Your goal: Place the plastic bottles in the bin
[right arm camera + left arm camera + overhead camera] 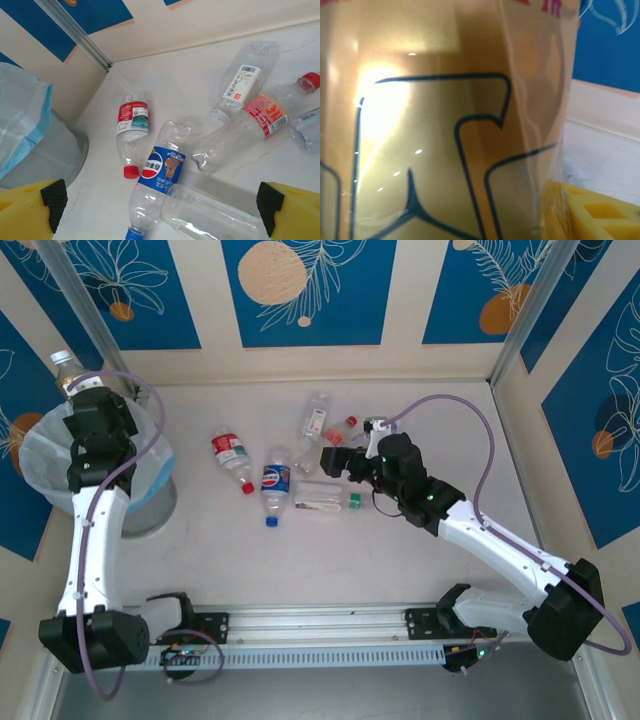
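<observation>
My left gripper hangs over the bin, shut on a plastic bottle with a white cap. In the left wrist view that bottle's amber body sits against a yellow finger. The bin's whitish bag lines its rim. Several bottles lie mid-table: a red-label one, a Pepsi one, a clear one with a green cap and a white-label one. My right gripper stands open high over the table near the clear bottle, with the Pepsi bottle beside it.
Two more bottles lie near the right gripper, one with an orange-red label and one at the frame's edge. The bin's grey wall stands at the left by the back wall. Blue-patterned walls enclose the table.
</observation>
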Tool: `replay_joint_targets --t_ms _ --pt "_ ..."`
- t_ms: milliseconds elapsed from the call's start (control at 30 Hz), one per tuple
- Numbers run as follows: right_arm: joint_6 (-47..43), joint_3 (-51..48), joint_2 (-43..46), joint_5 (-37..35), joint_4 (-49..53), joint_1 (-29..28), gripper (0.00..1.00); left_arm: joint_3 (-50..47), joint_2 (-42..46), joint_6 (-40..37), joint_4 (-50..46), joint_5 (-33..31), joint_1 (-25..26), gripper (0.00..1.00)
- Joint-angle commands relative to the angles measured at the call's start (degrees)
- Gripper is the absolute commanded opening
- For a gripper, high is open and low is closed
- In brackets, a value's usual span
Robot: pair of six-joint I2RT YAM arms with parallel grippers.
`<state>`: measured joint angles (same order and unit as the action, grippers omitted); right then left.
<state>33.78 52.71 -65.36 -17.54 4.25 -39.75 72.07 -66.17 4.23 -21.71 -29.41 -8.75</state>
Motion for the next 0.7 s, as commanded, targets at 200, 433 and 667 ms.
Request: replay_joint_targets --t_ms 200,433,667 --pt "-0.6 1.0 3.2 -2.6 3.5 -0.7 1.00 -2.7 -1.8 6.0 0.7 6.6 -1.8 0.68" --pt "0.4 1.5 2.7 -2.3 4.4 -0.8 0.99 -1.4 -1.5 6.9 -0.8 8.9 -1.8 0.78" --pt "-0.1 1.8 2.3 -3.1 4.9 -0.8 0.99 -1.8 -1.9 8.0 -1.5 8.1 -1.7 0.85"
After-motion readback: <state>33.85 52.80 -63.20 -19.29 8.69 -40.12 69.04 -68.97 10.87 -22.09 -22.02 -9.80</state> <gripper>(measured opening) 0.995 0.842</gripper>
